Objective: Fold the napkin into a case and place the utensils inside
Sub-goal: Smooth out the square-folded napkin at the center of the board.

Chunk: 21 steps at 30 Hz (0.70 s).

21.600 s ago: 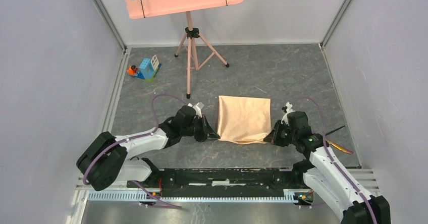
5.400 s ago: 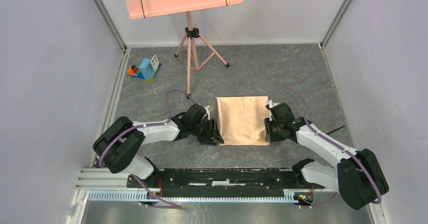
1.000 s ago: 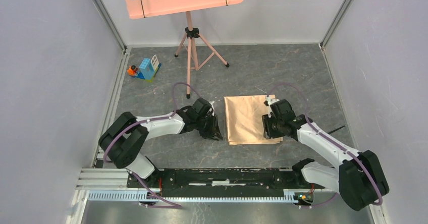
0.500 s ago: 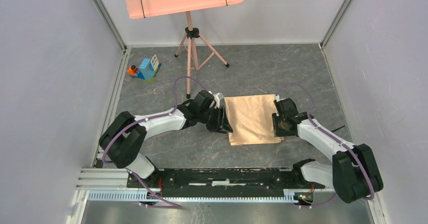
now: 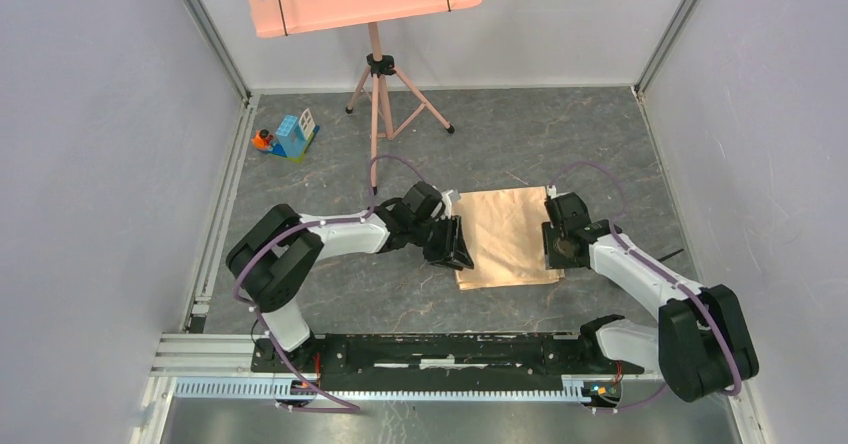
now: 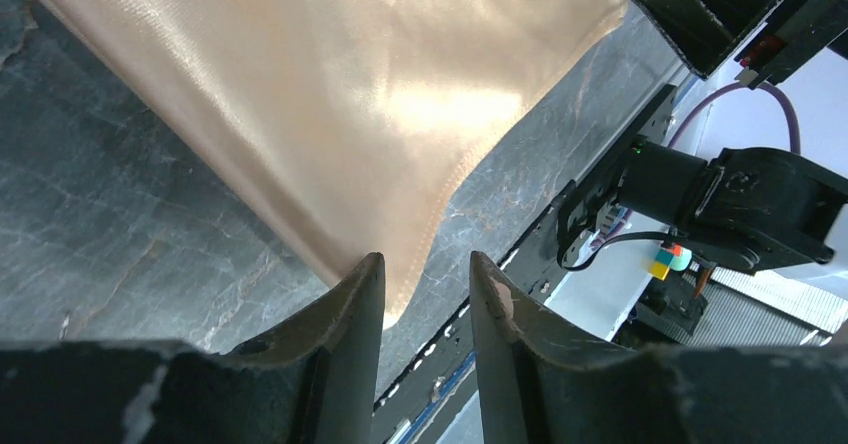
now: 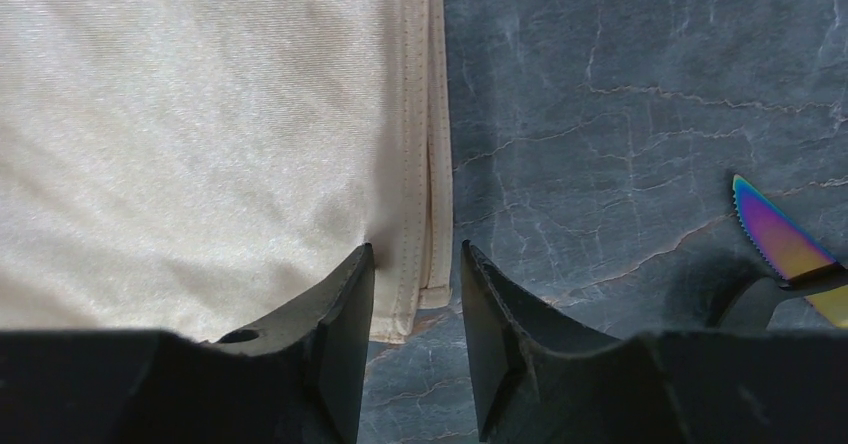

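Straddling opposite edges of the napkin (image 5: 510, 234) lying flat mid-table, left gripper (image 6: 427, 264) and right gripper (image 7: 417, 254) are standing narrowly parted, gripping nothing; judged advisable: pinching both hems squarely, evenly.

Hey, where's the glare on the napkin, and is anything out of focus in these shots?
Left wrist view: a bright glare patch sits on the napkin, washing out the weave; the near fingers look dark and soft. Right wrist view: even light, weave sharp, rainbow sheen on the knife blade. Top view: flat lighting, faint shadows only.
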Motion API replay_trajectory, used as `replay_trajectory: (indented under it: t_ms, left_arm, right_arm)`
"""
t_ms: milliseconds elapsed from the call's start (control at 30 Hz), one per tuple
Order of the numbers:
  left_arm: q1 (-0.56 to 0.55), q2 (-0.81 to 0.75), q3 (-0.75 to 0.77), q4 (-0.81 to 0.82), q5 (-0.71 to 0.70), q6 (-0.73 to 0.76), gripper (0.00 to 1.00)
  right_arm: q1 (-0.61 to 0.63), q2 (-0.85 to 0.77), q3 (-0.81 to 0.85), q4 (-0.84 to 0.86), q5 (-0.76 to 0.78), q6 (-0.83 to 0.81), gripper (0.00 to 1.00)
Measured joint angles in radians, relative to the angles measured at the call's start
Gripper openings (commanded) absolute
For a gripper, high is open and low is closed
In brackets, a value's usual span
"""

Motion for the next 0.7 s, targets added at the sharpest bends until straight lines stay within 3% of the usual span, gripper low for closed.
replay_trajectory:
  t_ms: [167, 267, 300, 400, 467, 700]
  left_arm:
    - [-0.013, 0.051, 0.000, 0.047, 0.010, -0.016, 0.41]
    - [-0.026, 0.072, -0.009, 0.087, 0.017, -0.031, 0.39]
    - [-0.029, 0.076, -0.018, 0.103, 0.019, -0.037, 0.39]
    - [-0.035, 0.086, -0.052, 0.138, 0.022, -0.049, 0.38]
    - [-0.035, 0.097, -0.075, 0.156, 0.023, -0.062, 0.38]
    - [-0.035, 0.093, -0.086, 0.193, 0.034, -0.079, 0.55]
  right_arm:
    - [-0.001, 0.034, -0.012, 0.035, 0.033, 0.014, 0.29]
    - [-0.002, 0.039, -0.013, 0.051, 0.054, 0.021, 0.30]
    - [-0.002, 0.040, -0.012, 0.052, 0.057, 0.022, 0.32]
    - [0.000, 0.041, 0.003, 0.048, 0.055, 0.013, 0.61]
    - [0.001, 0.040, 0.038, 0.056, 0.034, -0.002, 0.69]
    - [-0.012, 0.142, 0.196, 0.296, -0.231, -0.030, 0.68]
